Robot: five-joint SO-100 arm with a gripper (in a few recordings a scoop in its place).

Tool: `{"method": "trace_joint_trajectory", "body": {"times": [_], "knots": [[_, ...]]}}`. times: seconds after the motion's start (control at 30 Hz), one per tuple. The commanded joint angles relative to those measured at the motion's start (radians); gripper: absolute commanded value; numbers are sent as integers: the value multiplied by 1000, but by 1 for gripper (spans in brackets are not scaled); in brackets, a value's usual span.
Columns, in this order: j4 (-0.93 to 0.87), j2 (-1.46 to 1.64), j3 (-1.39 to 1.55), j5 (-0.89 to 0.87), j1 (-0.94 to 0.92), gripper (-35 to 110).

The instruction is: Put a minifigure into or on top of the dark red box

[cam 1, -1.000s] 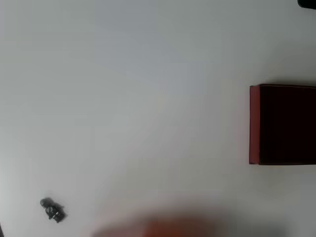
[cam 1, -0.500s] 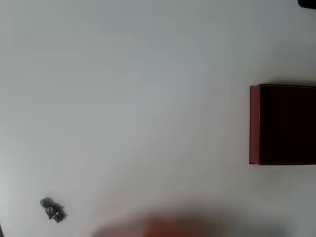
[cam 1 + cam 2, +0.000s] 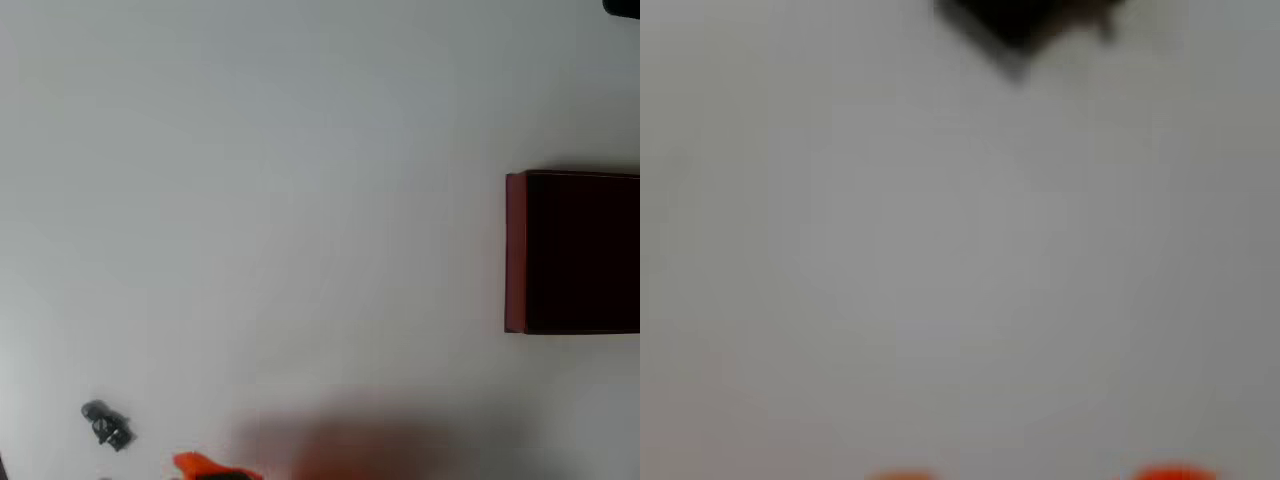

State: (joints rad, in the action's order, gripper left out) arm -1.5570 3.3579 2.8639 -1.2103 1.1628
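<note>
Minifigure [image 3: 105,424] lies on its side on the white bench [image 3: 300,200], lower-left corner of the overhead view, head toward upper left, long axis running diagonally down to the right. An orange tip of the end effector [image 3: 205,465] shows at the bottom edge, just to the right of the figure and slightly lower; not touching. Coming move, as judged: travel left and a little up in the overhead view. Jaws open: the wrist view gives two orange tips at its bottom edge, apart, nothing between them; how far open, and whether they are moving, cannot be told, overhead blurred and the tips too soft to call. Dark red box [image 3: 572,252] sits at the right edge, well apart, empty.
</note>
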Motion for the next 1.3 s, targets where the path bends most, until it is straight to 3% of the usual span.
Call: {"method": "trace_joint_trajectory", "body": {"times": [0.0,0.3,0.6,0.73,0.83,1.0,1.27], "knots": [[-69,-106,-155,-160,-41,17],[-150,-595,-468,-600,-25,26],[-69,-848,-535,-1015,101,27],[84,-923,-518,-1129,137,27],[176,-1017,-537,-1138,137,27],[124,-1204,-692,-1075,115,26],[270,-1305,-666,-851,91,26]]}}
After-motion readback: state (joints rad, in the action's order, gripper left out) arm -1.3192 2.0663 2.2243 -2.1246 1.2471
